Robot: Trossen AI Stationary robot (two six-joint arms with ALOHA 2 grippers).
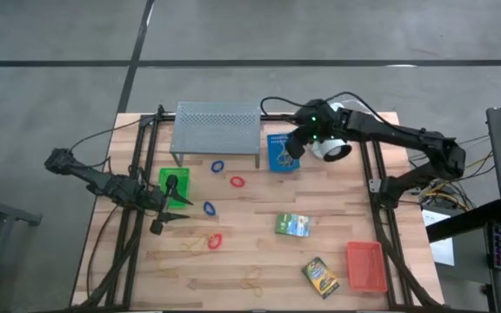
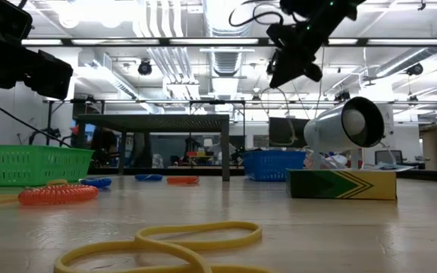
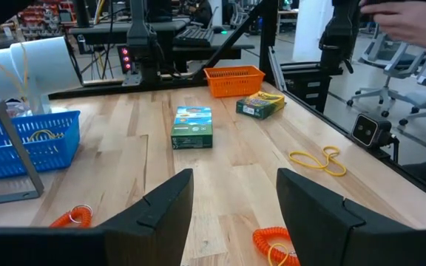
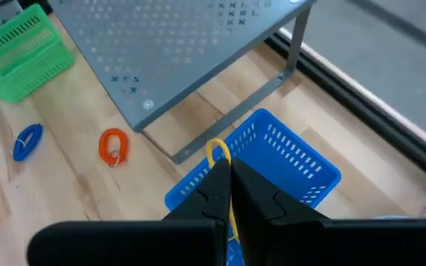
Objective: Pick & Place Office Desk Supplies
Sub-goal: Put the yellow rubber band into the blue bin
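My right gripper hangs over the blue tray at the table's far side, shut on a thin yellow-tan rubber band. My left gripper waits part open and well above the table near the left edge, beside the green tray, with nothing between its fingers. Loose on the table lie blue loops, red loops and another tan band. Two card boxes lie flat at the near right, and the red-orange tray stands beside them. My right gripper pinches the rubber band between its two shut fingers. A small loop of the band sticks out past the fingertips. The fingers slant down from the table's right toward the blue tray. The band is lifted clear, above the tray's open top.
The grey perforated shelf stands at the far edge, just left of the blue tray. The white lamp is close on the tray's right. Black frame rails run along both table sides. Bare wood lies in the middle.
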